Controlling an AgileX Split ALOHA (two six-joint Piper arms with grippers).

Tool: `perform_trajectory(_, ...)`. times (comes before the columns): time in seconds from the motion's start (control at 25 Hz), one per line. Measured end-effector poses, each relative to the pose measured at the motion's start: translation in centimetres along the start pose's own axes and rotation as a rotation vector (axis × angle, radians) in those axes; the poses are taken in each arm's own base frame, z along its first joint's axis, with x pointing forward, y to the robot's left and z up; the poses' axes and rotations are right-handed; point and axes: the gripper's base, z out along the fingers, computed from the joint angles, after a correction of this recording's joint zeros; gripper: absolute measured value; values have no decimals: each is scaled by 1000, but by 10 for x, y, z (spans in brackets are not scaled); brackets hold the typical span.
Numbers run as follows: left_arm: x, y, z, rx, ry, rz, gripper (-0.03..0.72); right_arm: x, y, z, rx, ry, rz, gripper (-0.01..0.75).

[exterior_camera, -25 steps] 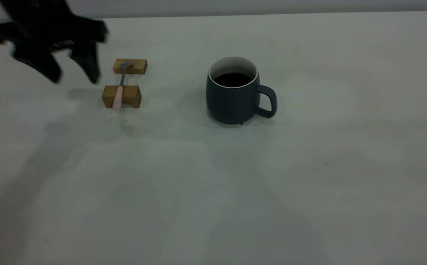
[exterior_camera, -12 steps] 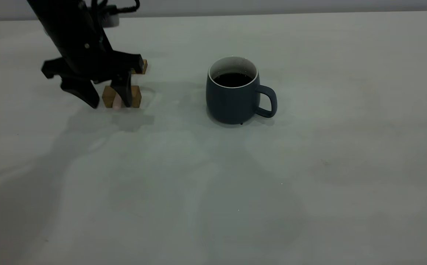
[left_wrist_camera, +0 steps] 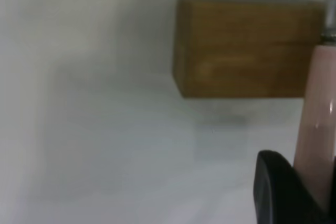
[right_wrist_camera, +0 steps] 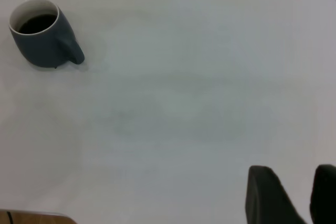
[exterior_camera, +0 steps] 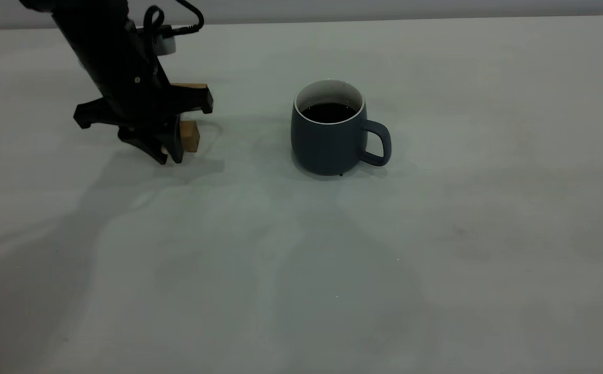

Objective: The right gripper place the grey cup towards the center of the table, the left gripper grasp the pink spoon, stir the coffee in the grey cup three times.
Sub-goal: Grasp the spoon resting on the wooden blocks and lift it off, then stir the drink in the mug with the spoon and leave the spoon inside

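While the black left tool stands low over the two brown wooden blocks, its fingers have closed to a narrow gap around the slim pale pink spoon, one fingertip pressing its handle. One dark slate-grey cup holding black coffee sits near mid-counter. At the wrist view's edge, the right tool shows slightly parted fingers, holding nothing.

table: pale grey-white, faint smudges | cup: upright near centre, handle toward right arm's side | blocks: two, wooden, on left side, well apart from cup
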Motion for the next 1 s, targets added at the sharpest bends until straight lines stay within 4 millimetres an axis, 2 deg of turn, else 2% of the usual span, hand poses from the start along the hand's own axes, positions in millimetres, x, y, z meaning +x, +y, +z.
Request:
perform_trajectory(0.12, -7, -6, -20, 12, 46, -26, 158, 0, 0, 0, 0, 0, 0, 241)
perform_trajectory(0.24, -21, -18, -58, 44, 74, -126, 158, 0, 0, 0, 0, 0, 0, 241)
perform_trajectory(0.36, -29, -33, -97, 121, 143, -356, 158, 0, 0, 0, 0, 0, 0, 241)
perform_trajectory(0.52, -32, -60, -130, 305, 336, -686, 158, 0, 0, 0, 0, 0, 0, 241)
perform_trajectory(0.64, -35, -80, -148, 497, 487, -854, 158, 0, 0, 0, 0, 0, 0, 241)
perform_trajectory(0.8, -37, -99, -164, 705, 635, -950, 158, 0, 0, 0, 0, 0, 0, 241)
perform_trajectory(1.0, -34, -117, -158, 784, 741, -996, 158, 0, 0, 0, 0, 0, 0, 241)
